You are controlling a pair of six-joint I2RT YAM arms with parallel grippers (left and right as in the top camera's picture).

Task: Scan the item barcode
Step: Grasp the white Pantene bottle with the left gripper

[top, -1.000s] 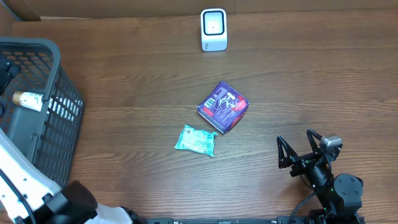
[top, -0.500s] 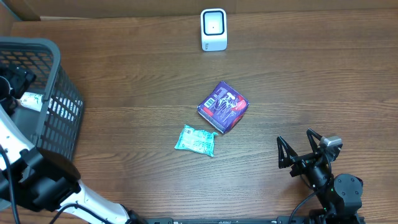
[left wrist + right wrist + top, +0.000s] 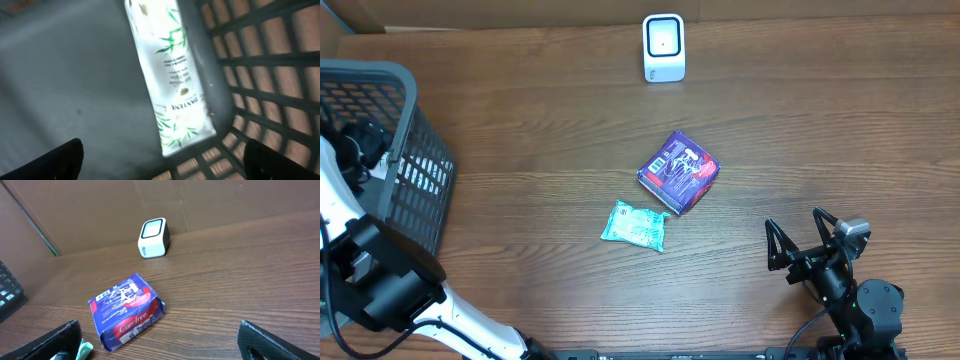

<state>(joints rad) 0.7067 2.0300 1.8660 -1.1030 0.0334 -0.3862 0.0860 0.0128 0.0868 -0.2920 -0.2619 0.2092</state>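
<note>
lowered into the basket (image 3: 420,150) since a second ago, the left gripper (image 3: 172,162) is held wide open and empty over the pantene tube (image 3: 172,75), which is laid on the basket floor by the wall, its long axis crossing the jaw line. the right gripper (image 3: 805,245), also open and empty, is parked well apart.

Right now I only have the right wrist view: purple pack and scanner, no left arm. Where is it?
Observer: The left pincer is down inside the grey basket, at the left edge of the overhead view, jaws open.
Operator: Holding anything?
Observer: No. A white Pantene tube lies flat on the basket floor just ahead of the open fingers, not gripped.
Operator: Barcode facing up?
Observer: None shows in the left wrist view. The upward face carries only green leaf print and small text.
</note>
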